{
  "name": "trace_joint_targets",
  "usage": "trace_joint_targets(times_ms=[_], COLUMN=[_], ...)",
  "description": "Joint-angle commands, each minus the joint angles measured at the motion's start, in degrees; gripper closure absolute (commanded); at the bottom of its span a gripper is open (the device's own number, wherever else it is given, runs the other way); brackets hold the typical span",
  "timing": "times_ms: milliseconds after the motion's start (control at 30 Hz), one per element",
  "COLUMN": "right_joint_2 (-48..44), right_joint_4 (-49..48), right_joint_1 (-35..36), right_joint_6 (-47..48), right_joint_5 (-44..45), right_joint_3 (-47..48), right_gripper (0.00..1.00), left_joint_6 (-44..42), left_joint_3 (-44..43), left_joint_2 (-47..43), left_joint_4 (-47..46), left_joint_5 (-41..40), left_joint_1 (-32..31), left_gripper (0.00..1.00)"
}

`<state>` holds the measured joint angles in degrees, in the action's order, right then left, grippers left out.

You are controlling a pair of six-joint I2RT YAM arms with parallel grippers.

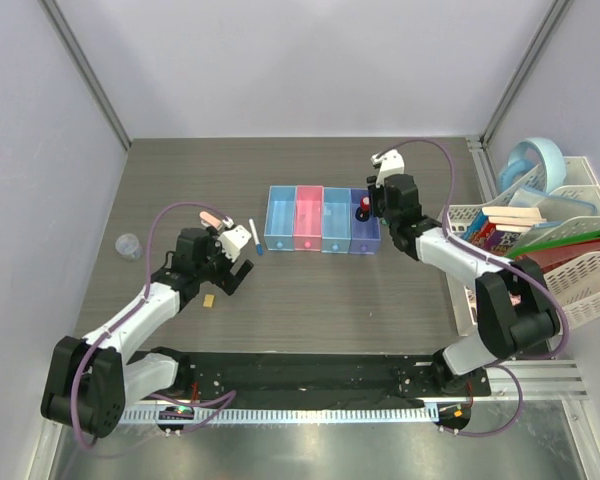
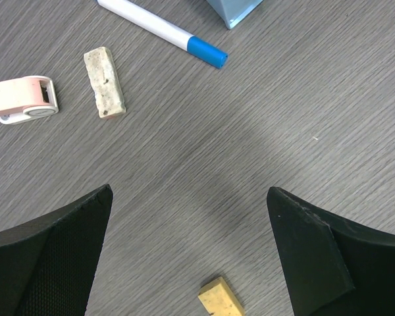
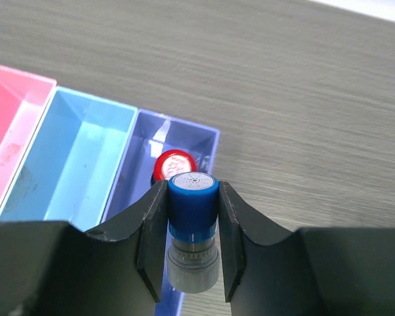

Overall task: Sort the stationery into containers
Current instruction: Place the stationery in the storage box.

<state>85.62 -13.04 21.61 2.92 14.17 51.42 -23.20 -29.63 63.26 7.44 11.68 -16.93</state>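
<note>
**Bottle point(image 3: 193, 210) in the right fingers point(image 3: 151, 230), over the dark blue bin point(image 3: 184, 122)**

The bottle has a blue cap and stands upright. The right fingers squeeze it from both sides. It hangs over the dark blue bin, the last one in the row. A red-capped bottle point(image 3: 174, 164) sits inside that bin. Next in the row come a light blue bin point(image 3: 85, 158) and a pink bin point(image 3: 13, 112).

Well apart, on the other side, the left fingers point(image 2: 52, 263) are spread wide and hold nothing. They hang above the grey worktop point(image 2: 283, 118). A tan block point(image 2: 221, 299) lies between them, down on the worktop. Farther off lie a pale rough block point(image 2: 105, 81), a pink stapler point(image 2: 16, 99) and a white pen point(image 2: 164, 31) with a blue cap. A clear roll point(image 1: 128, 245) sits alone near the left wall.
</note>
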Motion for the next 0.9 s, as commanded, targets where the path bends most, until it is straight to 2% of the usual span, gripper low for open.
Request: trace_joint_targets(times_ms=[0,233,500,567,667,700,867], right_joint_2=[2.61,5.86,5.43,3.77,1.14,0.69,-0.28], right_joint_4=[-5.33,-6.65,-6.56,-5.42,-3.67,-2.97,1.17], right_joint_1=[1.77,4.49,6.08,6.08,6.08,6.17,6.34], right_joint_6=[-0.63,-0.46,0.07,-0.02,-1.24,-2.55,-8.62], right_joint_5=[-1.16,-1.17,0.59,0.68,-1.07,-2.82,-10.56], right_joint_3=[1.40,1.49,2.02,2.98,4.73,5.44,10.62], right_gripper=[0.80,0.80,0.80,0.80,0.80,0.80,0.80], left_joint_6=[-0.79,-0.97,-1.32,-2.72,-3.87,-3.78,0.60], left_joint_3=[-0.70,-0.52,-0.52,-2.09,-6.04,-7.19,-13.87], left_joint_2=[0.37,0.54,0.11,-0.16,-0.42,-0.77,-0.86], left_joint_4=[-1.55,-1.99,-0.86,1.69,7.40,8.89,8.12], left_joint_5=[-0.69,-0.70,1.14,4.30,13.87,19.46,33.65], left_joint_1=[-0.21,-0.21,-0.21,-0.30,-0.21,-0.21,-0.30], left_gripper=[0.00,0.00,0.00,0.00,0.00,0.00,0.00])
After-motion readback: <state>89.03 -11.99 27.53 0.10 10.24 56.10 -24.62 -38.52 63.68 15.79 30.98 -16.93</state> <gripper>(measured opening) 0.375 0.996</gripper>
